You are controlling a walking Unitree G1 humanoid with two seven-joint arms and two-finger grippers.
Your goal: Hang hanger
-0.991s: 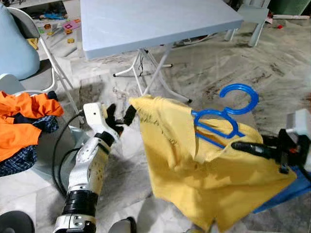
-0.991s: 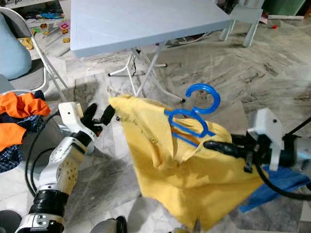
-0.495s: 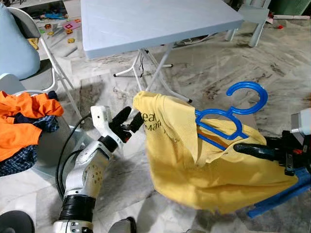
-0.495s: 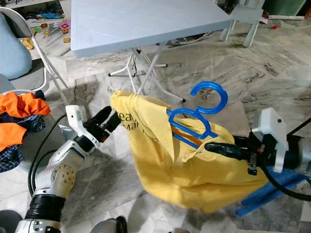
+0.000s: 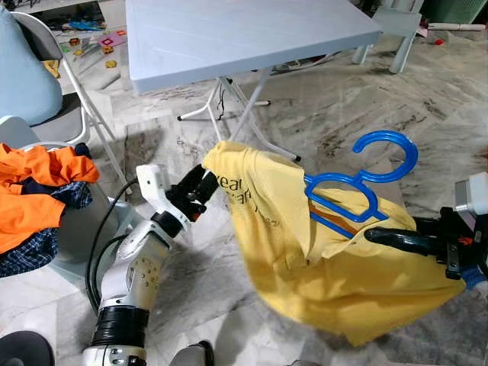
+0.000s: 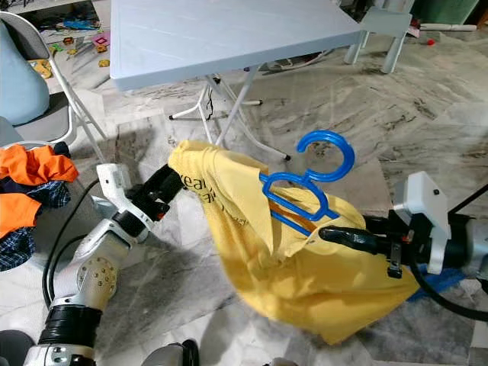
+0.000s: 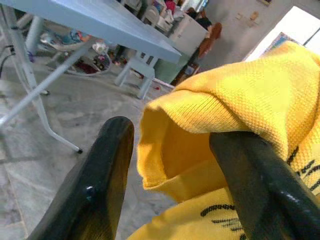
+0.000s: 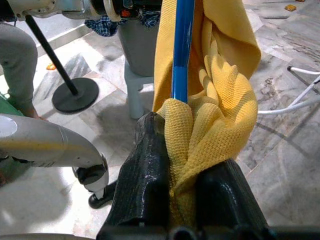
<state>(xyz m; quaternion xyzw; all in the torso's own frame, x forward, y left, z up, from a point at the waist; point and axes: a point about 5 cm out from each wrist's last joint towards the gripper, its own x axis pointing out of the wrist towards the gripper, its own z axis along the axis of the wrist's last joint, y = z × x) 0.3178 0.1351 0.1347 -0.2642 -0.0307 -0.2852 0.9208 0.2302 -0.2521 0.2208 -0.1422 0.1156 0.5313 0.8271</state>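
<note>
A blue plastic hanger sits inside a yellow shirt, its hook sticking up out of the collar. My right gripper comes in from the right and is shut on bunched shirt cloth and the hanger's blue bar. The shirt hangs in the air above the marble floor. My left gripper is at the shirt's left shoulder edge. In the left wrist view its fingers stand apart, with the yellow hem between them and draped over one.
A grey folding table stands just behind the shirt, its white legs close by. Orange and dark clothes are piled at the left beside a white chair. A blue thing shows under my right arm.
My left gripper has moved right and up to the shirt's shoulder edge, so the hem is now between its fingers. The shirt's lower part has swung. The right gripper keeps its hold.
</note>
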